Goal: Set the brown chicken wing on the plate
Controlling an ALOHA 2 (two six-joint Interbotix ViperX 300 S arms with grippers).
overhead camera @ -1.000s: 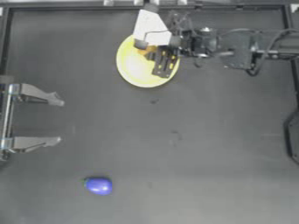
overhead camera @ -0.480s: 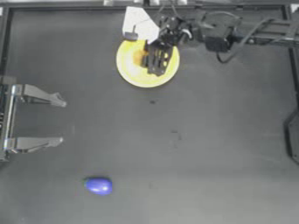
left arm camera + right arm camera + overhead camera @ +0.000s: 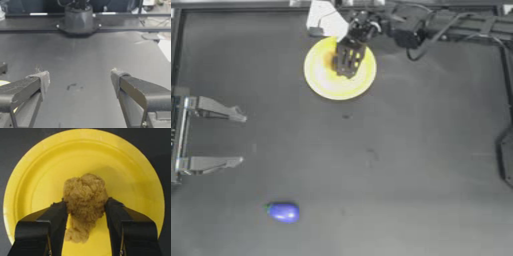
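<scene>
The brown chicken wing [image 3: 84,203] is a lumpy tan piece held between the two dark jaws of my right gripper [image 3: 85,206], directly over the middle of the plate [image 3: 40,170]. From above, the right gripper [image 3: 348,59] hangs over the pale yellow plate [image 3: 321,80] at the table's far middle, and the wing is hidden under it. Whether the wing touches the plate cannot be told. My left gripper [image 3: 238,140] is parked at the left side, jaws wide apart and empty, also seen as the left gripper [image 3: 80,80] in its wrist view.
A blue-purple toy eggplant [image 3: 283,212] lies near the front left. A white part of my right gripper shows just behind the plate at the far edge. The table's far rail and an arm base [image 3: 78,20] show in the left wrist view.
The right gripper has moved left along the far side with the wing, from the plate's right edge to over its middle. The left arm stayed still.
</scene>
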